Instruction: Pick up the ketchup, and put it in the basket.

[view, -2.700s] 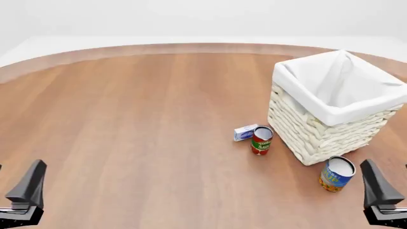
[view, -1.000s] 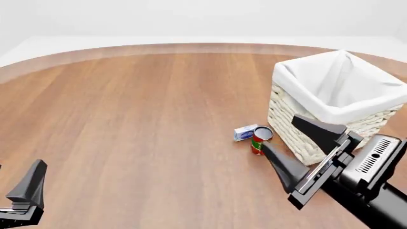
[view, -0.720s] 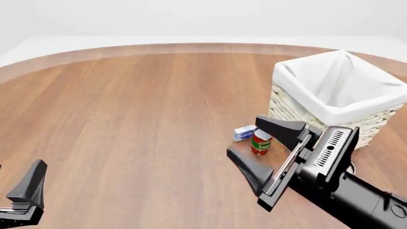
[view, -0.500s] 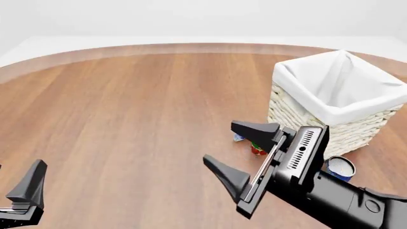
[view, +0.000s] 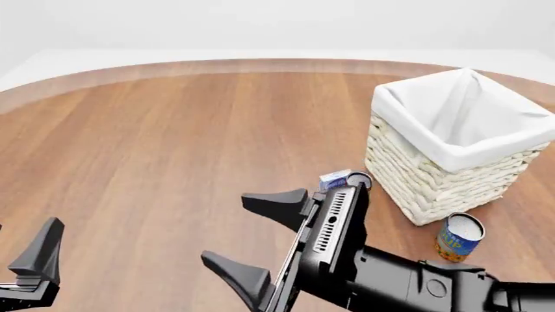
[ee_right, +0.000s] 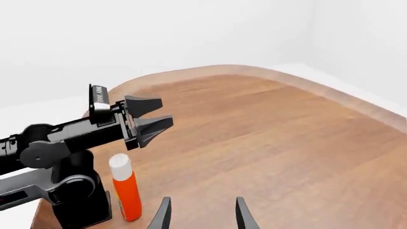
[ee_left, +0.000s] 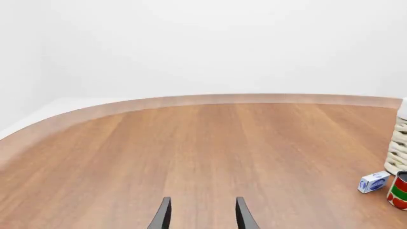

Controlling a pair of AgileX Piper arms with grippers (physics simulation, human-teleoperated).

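The ketchup (ee_right: 126, 188), a red bottle with a white cap, stands upright beside the left arm's base (ee_right: 70, 191) in the right wrist view. It is out of the front view. The basket (view: 459, 140) stands at the right of the table; its wicker edge also shows in the left wrist view (ee_left: 401, 143). My right gripper (view: 253, 239) is open and empty, swung across to the left in front of the basket. Its fingertips (ee_right: 164, 214) point toward the ketchup, still well short of it. My left gripper (view: 35, 260) is open and empty at the front left; it also shows in the right wrist view (ee_right: 149, 125).
A red-and-green tomato sauce can (ee_left: 399, 190) and a small blue-white box (view: 334, 178) stand left of the basket; the right arm hides most of the can in the front view. A blue can (view: 458, 235) stands in front of the basket.
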